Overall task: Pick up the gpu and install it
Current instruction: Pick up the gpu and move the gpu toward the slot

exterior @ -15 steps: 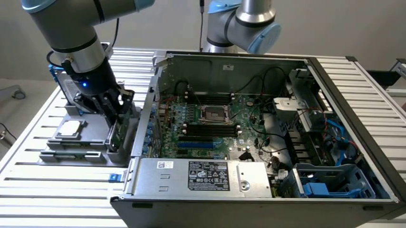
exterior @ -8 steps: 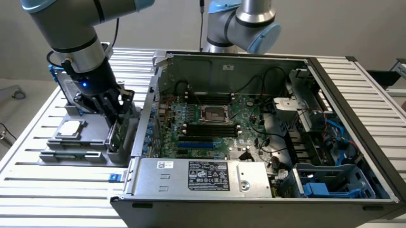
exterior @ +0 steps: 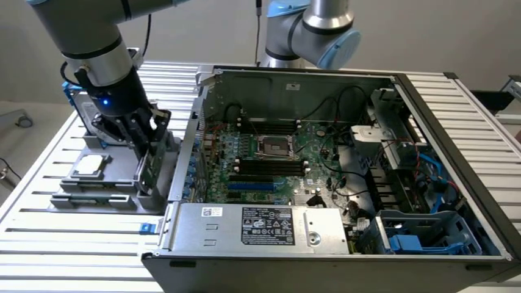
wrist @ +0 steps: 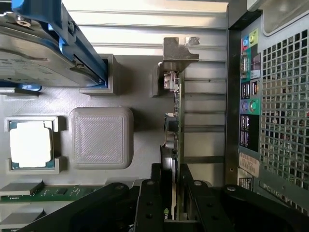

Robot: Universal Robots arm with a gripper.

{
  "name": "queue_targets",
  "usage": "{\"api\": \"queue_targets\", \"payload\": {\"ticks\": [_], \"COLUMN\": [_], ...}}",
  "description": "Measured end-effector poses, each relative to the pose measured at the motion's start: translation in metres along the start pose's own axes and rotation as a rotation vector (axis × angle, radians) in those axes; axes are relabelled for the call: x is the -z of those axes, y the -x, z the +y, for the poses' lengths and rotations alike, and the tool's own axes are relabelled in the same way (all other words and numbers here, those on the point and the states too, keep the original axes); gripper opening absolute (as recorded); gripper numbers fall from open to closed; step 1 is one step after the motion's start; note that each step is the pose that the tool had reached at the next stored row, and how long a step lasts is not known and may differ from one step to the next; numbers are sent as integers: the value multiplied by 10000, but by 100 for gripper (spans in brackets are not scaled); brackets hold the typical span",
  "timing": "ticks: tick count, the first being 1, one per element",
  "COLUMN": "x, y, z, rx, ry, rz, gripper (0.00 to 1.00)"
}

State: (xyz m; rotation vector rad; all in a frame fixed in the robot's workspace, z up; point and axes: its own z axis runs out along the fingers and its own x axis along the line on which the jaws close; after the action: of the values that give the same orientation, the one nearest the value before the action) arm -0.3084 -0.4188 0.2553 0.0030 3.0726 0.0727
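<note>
Position first: where was the gpu relative to the hand?

— Directly under it. The gpu stood on its long edge in a slot of the grey holder. The holder lay on the tabletop at the exterior view's left, just beside the open computer case.

And the hand, was it released or clenched?

— Opening to release the gpu, as I judged it. In the wrist view the fingers lay close beside both flat faces. The gpu sat in its slot, not lifted.

Which way did its long axis run?

— From near to far, about parallel with the left wall of the case. The hand was at the near part. The silver bracket was at the far end, on the same side as the hard drive in its blue frame.

And the faces?

— The green board looked to the exterior view's right, toward the case. The black side looked left, toward the processor chip. The motherboard lay to the right of the hand, inside the case, well apart from the gpu.
</note>
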Motion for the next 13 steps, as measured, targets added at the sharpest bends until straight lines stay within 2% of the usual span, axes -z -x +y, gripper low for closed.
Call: {"api": "queue_targets", "payload": {"ticks": [13], "x": [586], "y": [49], "z": [28], "rx": [1], "ry": [-1], "rz": [1], "gripper": [26]}}
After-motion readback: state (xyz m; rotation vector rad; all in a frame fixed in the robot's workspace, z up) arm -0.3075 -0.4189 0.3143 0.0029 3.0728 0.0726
